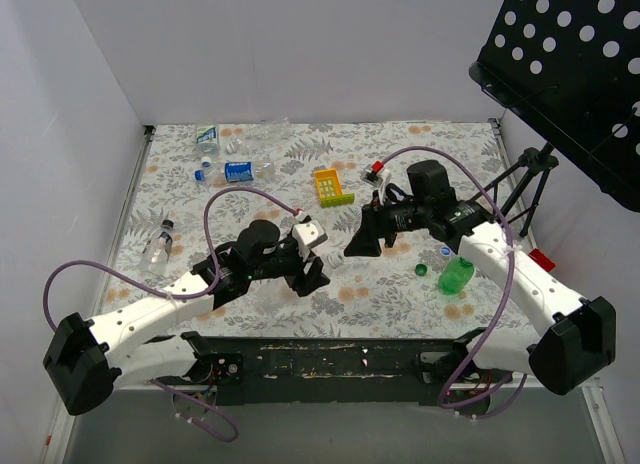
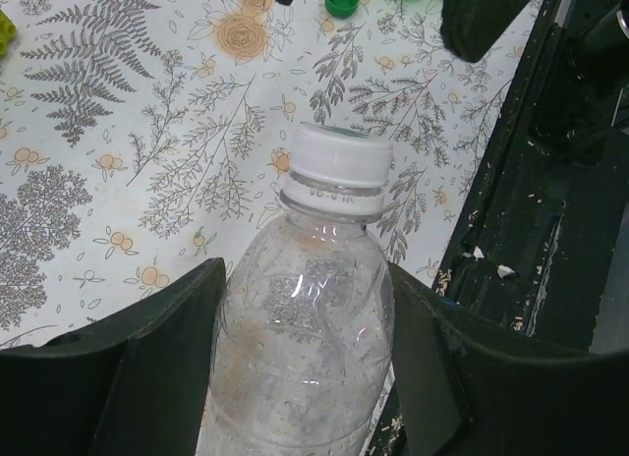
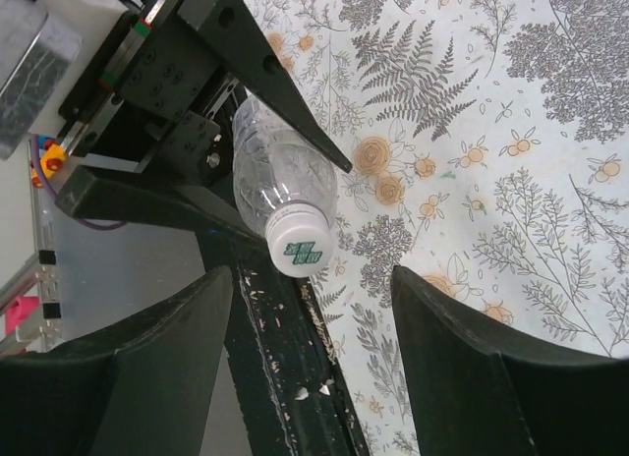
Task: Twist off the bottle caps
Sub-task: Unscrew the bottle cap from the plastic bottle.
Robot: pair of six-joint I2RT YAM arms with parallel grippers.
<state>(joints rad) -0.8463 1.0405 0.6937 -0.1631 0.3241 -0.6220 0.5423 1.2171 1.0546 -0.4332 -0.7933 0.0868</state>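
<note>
Gripping the probably light, easily dented bottle [image 2: 300,358] by its body in the air above the table [image 2: 118,181], the left gripper [image 2: 307,279] is offering its stiff white cap [image 3: 298,250] to the right gripper [image 3: 313,274], whose jaws are standing open, not touching it, best closing on the cap's side.

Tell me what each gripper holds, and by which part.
The left gripper holds the clear bottle by its body, below the white cap. The right gripper is open and holds nothing.

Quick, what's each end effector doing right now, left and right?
Left end effector: closed on the clear bottle, white cap on.
Right end effector: open, holding nothing.
</note>
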